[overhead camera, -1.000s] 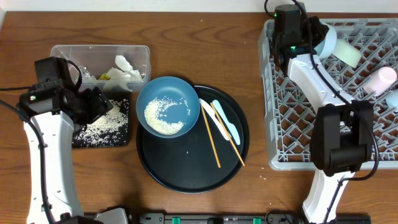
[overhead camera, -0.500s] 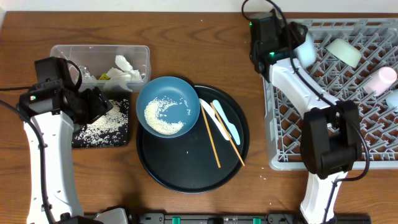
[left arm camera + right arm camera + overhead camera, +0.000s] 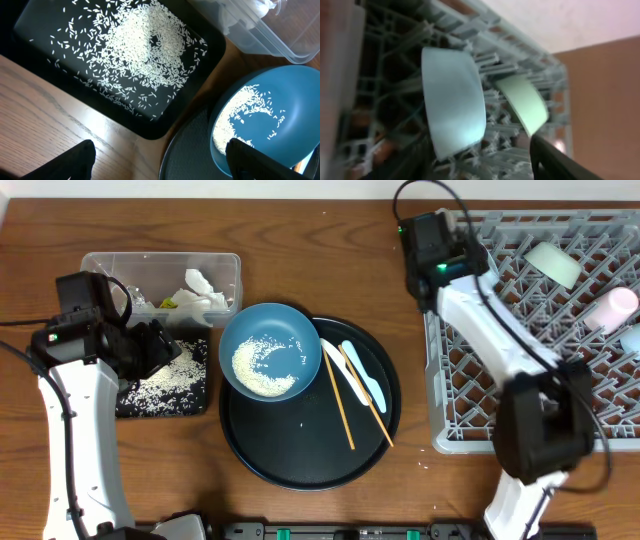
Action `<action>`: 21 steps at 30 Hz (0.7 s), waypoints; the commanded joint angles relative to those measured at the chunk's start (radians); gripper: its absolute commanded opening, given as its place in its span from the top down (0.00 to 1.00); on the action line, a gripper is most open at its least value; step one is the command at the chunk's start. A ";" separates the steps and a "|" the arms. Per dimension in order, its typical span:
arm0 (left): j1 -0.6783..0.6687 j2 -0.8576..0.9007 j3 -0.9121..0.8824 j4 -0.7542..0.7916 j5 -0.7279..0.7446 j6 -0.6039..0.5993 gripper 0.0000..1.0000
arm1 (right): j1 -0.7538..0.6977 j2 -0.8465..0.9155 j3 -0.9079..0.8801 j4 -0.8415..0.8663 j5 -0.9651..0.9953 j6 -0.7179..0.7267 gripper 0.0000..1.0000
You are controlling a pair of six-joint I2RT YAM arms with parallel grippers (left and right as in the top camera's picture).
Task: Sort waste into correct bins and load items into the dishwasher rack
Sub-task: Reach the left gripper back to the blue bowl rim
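My left gripper (image 3: 163,350) (image 3: 160,167) hangs open and empty over the near edge of the shallow black tray (image 3: 40,55) (image 3: 130,400), which holds loose rice (image 3: 145,50). The blue bowl (image 3: 270,350) (image 3: 285,115), with more rice in it, rests on the edge of the round black tray (image 3: 300,450). Two chopsticks (image 3: 341,408), a white spoon (image 3: 334,365) and a pale-blue spoon (image 3: 364,378) lie on that round tray. My right gripper (image 3: 465,255) (image 3: 475,150) is open at the far left corner of the grey rack (image 3: 470,395). A pale-blue cup (image 3: 452,107) lies on the pegs just ahead of its jaws.
The clear tub (image 3: 110,265) (image 3: 280,35) behind the black tray holds white tissues (image 3: 205,290) and wrappers. In the rack lie a pale-green cup (image 3: 553,263) (image 3: 522,102), a pink cup (image 3: 612,308) and another pale one at the right edge (image 3: 632,337).
My right gripper opened and let go of the pale-blue cup in the rack, then drew back to the left. The left arm has not moved.
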 commanded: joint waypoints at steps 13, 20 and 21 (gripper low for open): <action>-0.101 0.006 -0.011 0.040 0.002 -0.009 0.15 | -0.254 -0.320 0.006 -0.466 -0.807 0.216 0.29; -0.377 0.045 -0.011 0.153 -0.010 0.023 0.15 | -0.316 -0.319 0.006 -0.539 -0.828 0.216 0.29; -0.423 0.062 -0.011 0.166 -0.014 0.030 0.15 | -0.316 -0.319 0.006 -0.542 -0.828 0.216 0.29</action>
